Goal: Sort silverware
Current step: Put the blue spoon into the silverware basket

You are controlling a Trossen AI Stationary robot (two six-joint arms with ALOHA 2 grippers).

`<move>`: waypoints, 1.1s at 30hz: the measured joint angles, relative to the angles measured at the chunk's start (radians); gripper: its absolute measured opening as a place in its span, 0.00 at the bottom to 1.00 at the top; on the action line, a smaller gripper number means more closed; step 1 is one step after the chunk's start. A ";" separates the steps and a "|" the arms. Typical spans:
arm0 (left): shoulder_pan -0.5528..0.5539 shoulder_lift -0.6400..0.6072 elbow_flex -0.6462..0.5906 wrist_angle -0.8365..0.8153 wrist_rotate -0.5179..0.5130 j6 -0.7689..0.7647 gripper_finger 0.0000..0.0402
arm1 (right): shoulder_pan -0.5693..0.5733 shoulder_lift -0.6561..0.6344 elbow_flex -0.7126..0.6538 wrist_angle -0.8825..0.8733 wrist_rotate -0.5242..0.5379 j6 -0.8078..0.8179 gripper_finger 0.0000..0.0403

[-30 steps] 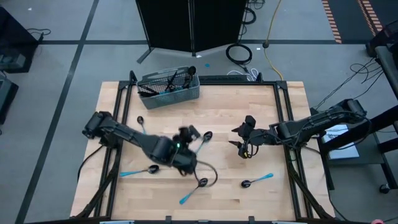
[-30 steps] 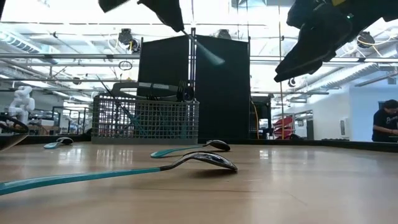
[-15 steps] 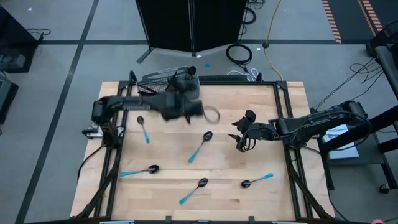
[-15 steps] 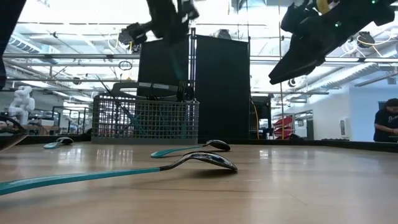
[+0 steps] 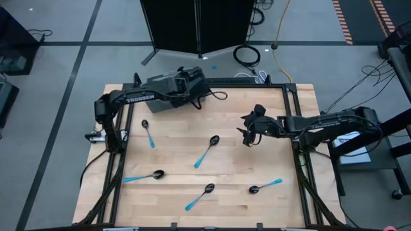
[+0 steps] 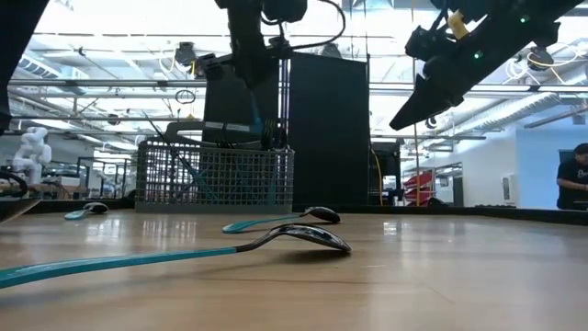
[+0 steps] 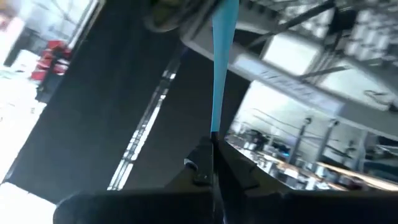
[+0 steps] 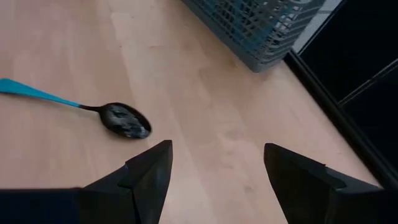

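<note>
Left gripper clamped on blue-handled utensil above basket, right gripper spread wide, 5 spoons on table

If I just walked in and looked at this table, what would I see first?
Probably the five blue-handled spoons with dark bowls scattered flat across the light wooden table. Next, the left gripper up over the grey wire-mesh basket at the table's far edge, shut on a thin blue utensil handle. The right gripper hangs open above the table's right side, holding nothing.
</note>
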State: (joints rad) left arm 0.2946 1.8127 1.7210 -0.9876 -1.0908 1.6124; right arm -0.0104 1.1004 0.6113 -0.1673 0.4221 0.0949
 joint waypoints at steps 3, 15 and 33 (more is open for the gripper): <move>0.019 -0.004 0.000 0.121 0.000 0.089 0.00 | -0.027 0.000 0.000 -0.001 -0.001 -0.010 0.62; 0.066 -0.004 0.000 0.226 0.143 0.229 0.00 | -0.055 0.000 0.000 -0.003 -0.004 0.024 0.62; 0.032 0.028 0.001 0.398 0.294 0.415 0.00 | -0.056 0.000 0.000 -0.002 -0.004 0.006 0.62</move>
State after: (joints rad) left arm 0.3268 1.8405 1.7218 -0.5893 -0.7964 2.0279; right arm -0.0666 1.1002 0.6113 -0.1697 0.4183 0.1005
